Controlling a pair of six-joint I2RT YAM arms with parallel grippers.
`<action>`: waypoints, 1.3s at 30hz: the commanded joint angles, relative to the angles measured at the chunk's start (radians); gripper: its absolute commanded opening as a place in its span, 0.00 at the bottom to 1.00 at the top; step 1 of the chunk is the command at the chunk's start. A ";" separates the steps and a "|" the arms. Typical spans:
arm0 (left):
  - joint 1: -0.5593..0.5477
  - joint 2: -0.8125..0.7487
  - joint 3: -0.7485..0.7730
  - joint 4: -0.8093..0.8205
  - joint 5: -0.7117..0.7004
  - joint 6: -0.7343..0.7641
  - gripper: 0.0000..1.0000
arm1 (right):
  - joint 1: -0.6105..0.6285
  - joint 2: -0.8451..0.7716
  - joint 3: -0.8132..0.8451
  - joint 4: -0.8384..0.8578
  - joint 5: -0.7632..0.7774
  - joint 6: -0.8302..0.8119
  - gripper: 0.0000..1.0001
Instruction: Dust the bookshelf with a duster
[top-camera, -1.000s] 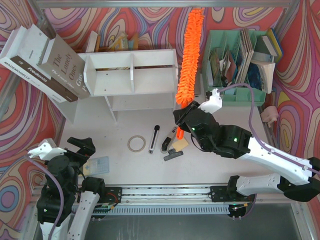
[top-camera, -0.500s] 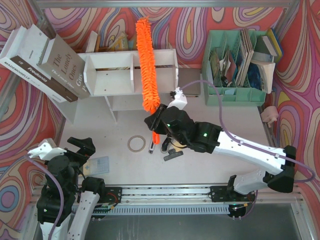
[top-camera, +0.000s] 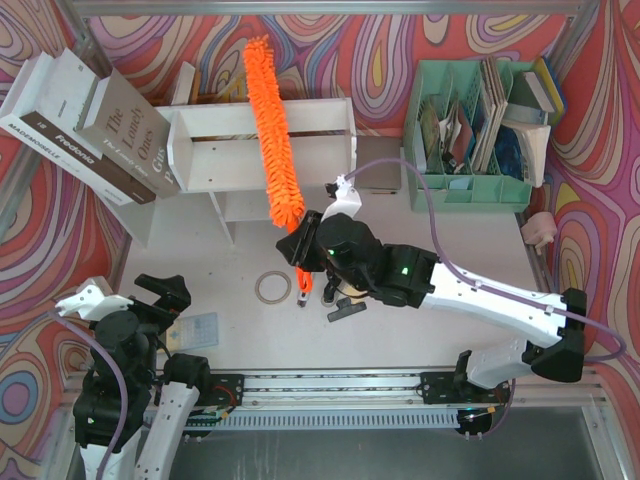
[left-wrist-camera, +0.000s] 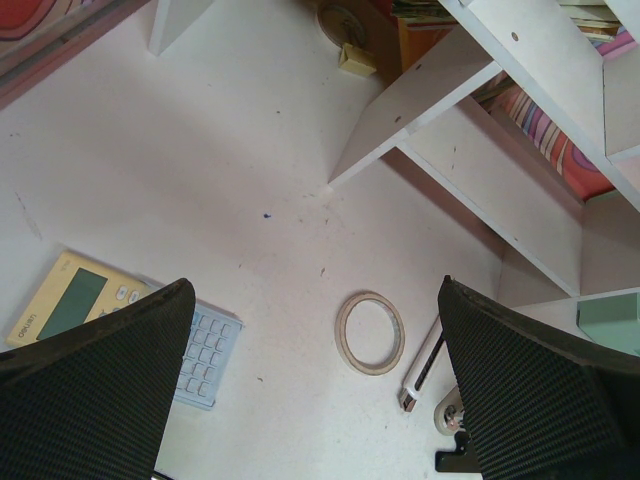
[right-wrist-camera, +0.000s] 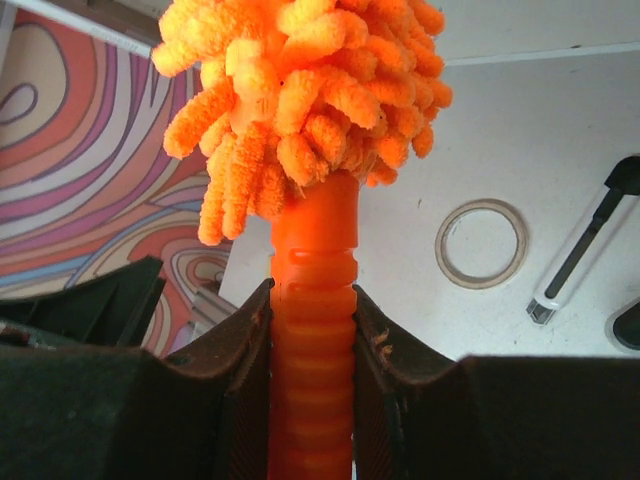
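The white bookshelf (top-camera: 230, 135) stands at the back left of the table; its side panels also show in the left wrist view as the bookshelf (left-wrist-camera: 470, 165). The fluffy orange duster (top-camera: 275, 140) slants across the shelf's top near the central divider, tip toward the back wall. My right gripper (top-camera: 305, 252) is shut on its ribbed orange handle, just in front of the shelf. In the right wrist view the duster (right-wrist-camera: 300, 90) rises from my right gripper (right-wrist-camera: 312, 370), whose jaws press both sides of the handle. My left gripper (top-camera: 150, 300) (left-wrist-camera: 315, 400) is open and empty near the front left.
Stacked books (top-camera: 90, 125) lean left of the shelf. A mint-green organizer (top-camera: 480, 150) stands at the back right. A tape ring (top-camera: 272, 287), a pen (top-camera: 309, 277) and a black clip (top-camera: 345, 310) lie under my right arm. A calculator (top-camera: 195, 330) lies by my left gripper.
My right arm swung the duster left, from beside the green organizer to over the shelf's top near the divider. The left arm has not moved.
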 joint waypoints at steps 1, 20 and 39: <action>0.004 -0.001 -0.008 0.012 0.000 0.009 0.98 | 0.087 0.001 0.074 0.086 0.059 -0.101 0.00; 0.004 -0.014 -0.008 0.008 -0.003 0.005 0.98 | 0.389 0.108 -0.056 0.256 0.286 0.152 0.00; 0.004 0.002 -0.008 0.013 0.007 0.011 0.98 | 0.404 0.233 -0.034 0.262 0.207 0.233 0.00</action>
